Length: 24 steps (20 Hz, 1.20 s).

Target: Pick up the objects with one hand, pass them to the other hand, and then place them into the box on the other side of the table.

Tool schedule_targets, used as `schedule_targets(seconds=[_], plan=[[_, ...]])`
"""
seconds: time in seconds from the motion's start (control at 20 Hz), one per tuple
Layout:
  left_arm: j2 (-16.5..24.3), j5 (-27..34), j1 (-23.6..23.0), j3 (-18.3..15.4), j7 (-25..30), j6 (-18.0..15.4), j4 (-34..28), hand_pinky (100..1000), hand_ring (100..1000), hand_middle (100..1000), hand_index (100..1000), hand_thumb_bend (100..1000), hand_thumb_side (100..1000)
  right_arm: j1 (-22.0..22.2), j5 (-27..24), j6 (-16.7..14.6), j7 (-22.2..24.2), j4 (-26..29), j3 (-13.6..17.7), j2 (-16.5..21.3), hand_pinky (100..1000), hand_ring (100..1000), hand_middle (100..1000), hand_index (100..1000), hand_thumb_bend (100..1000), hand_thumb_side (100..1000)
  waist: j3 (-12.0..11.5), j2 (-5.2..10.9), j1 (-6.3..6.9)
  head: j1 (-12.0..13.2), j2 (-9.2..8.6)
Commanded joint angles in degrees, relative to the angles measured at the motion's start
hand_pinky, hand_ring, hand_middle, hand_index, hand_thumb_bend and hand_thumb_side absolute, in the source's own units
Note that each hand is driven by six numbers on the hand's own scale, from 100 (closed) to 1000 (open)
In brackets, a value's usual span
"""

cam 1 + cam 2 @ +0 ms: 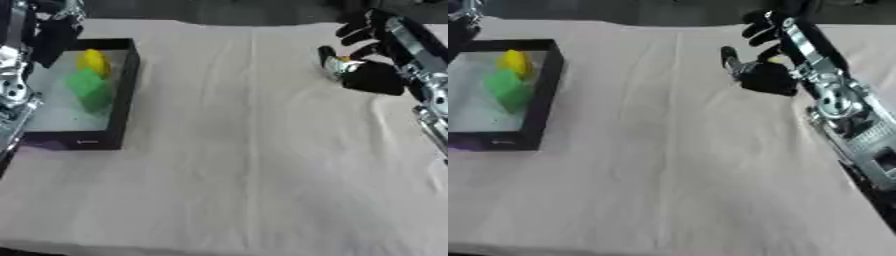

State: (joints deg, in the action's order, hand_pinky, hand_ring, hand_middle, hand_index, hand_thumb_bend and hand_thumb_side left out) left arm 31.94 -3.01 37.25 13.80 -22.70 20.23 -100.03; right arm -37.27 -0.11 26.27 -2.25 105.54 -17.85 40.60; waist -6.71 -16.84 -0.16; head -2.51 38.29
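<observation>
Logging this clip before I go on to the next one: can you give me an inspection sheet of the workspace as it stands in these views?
Surface: table under a pale cloth with lengthwise creases.
Job's things: black box at the left side, holding a yellow object and a green object beside it.
Clutter: nothing seen.
Hands: right hand over the far right of the table, fingers spread, something small and yellowish on the table behind it, too small to name; left hand dark, over the box's far left corner, fingers not readable.
Cables: nothing seen.
Surroundings: dark strip beyond the table's far edge.
</observation>
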Motion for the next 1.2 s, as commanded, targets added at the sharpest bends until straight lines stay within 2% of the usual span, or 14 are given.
schedule_targets(seconds=[0.05, 0.3, 0.45, 0.7, 1.05, 1.15, 1.2], plan=[[-0.74, 1.39, -0.14, -0.69, -0.56, -2.88, -3.13, 637, 721, 683, 797, 100, 701, -1.58, -0.26, -2.07, 2.97, -1.88, 1.56, 3.87, 698, 786, 733, 830, 269, 209, -0.21, 0.47, -0.19, -1.20, -1.54], [-3.12, 3.95, -1.62, -0.41, -1.17, -4.23, -4.87, 628, 715, 677, 793, 100, 705, -3.47, -0.37, -5.40, 8.21, -6.59, 2.61, 6.81, 720, 803, 748, 827, 257, 100, -1.02, -0.85, -0.89, -2.99, -2.57], [-4.39, 4.79, -1.87, -0.19, -1.43, -4.78, -5.82, 624, 712, 673, 787, 100, 708, -4.34, 0.88, -7.10, 10.39, -10.31, 3.49, 7.87, 723, 803, 751, 827, 239, 100, -1.90, -1.67, -1.09, -3.82, -3.29], [-5.61, 5.51, -2.65, -0.03, -1.69, -6.24, -8.22, 620, 707, 664, 779, 100, 706, -5.41, 2.82, -9.07, 11.27, -15.64, 4.76, 9.34, 740, 810, 761, 828, 233, 100, -3.42, -3.19, -1.28, -5.14, -4.47], [-5.79, 5.54, -2.89, 0.55, -1.35, -6.46, -9.54, 619, 706, 662, 774, 100, 716, -6.11, 7.22, -9.95, 12.38, -19.92, 5.75, 10.54, 759, 822, 784, 828, 239, 100, -5.15, -4.81, -1.33, -6.69, -6.12], [-5.81, 5.58, -2.88, 0.50, -1.42, -6.39, -9.67, 618, 705, 660, 773, 100, 706, -6.31, 8.00, -9.96, 12.66, -21.02, 6.03, 10.52, 765, 829, 797, 836, 366, 100, -5.52, -5.09, -1.30, -7.01, -6.41], [-5.83, 5.62, -2.88, 0.49, -1.47, -6.32, -9.70, 618, 705, 659, 772, 100, 707, -6.36, 8.61, -9.80, 12.68, -21.53, 6.16, 10.58, 767, 830, 800, 840, 394, 100, -5.68, -5.22, -1.28, -7.19, -6.54]])
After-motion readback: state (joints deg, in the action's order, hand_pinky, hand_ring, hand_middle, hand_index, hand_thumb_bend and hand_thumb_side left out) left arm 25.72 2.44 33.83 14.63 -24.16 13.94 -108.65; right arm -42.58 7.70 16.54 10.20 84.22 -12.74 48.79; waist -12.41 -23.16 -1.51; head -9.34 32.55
